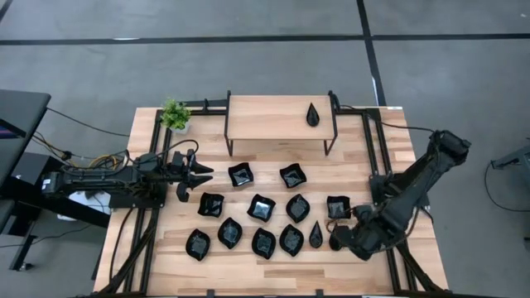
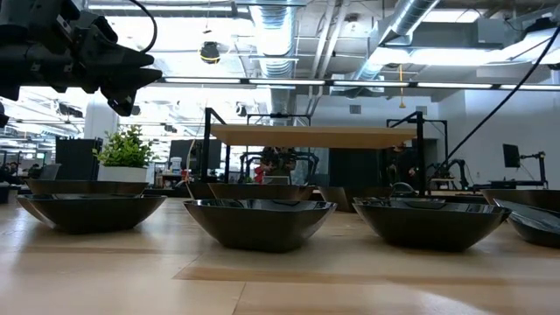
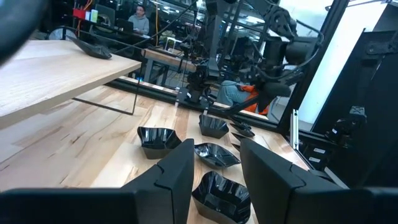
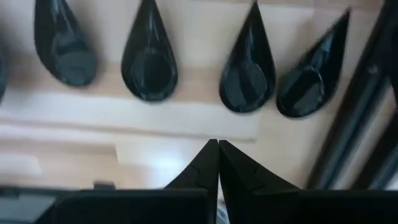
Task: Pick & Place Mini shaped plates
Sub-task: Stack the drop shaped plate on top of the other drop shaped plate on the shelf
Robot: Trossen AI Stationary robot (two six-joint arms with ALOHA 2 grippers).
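Note:
Several glossy black mini shaped plates [image 1: 261,207] rest on their bases on the wooden table, in rows across its middle. One teardrop plate [image 1: 312,115] lies on the raised wooden shelf at the far side. My right gripper [image 1: 335,240] points down, shut and holding nothing, beside a teardrop plate [image 1: 315,236] near the table's right front. Its wrist view shows its shut fingertips [image 4: 217,149] over bare wood, with pointed plates [image 4: 149,62] beyond. My left gripper [image 1: 195,175] waits level at the table's left, open [image 3: 217,180], above the plates.
A small green plant [image 1: 175,113] stands at the far left corner. The wooden shelf [image 1: 280,124] on black legs spans the far middle. Black frame rails [image 1: 374,141] run along both table sides. People sit in the room beyond [image 3: 140,15].

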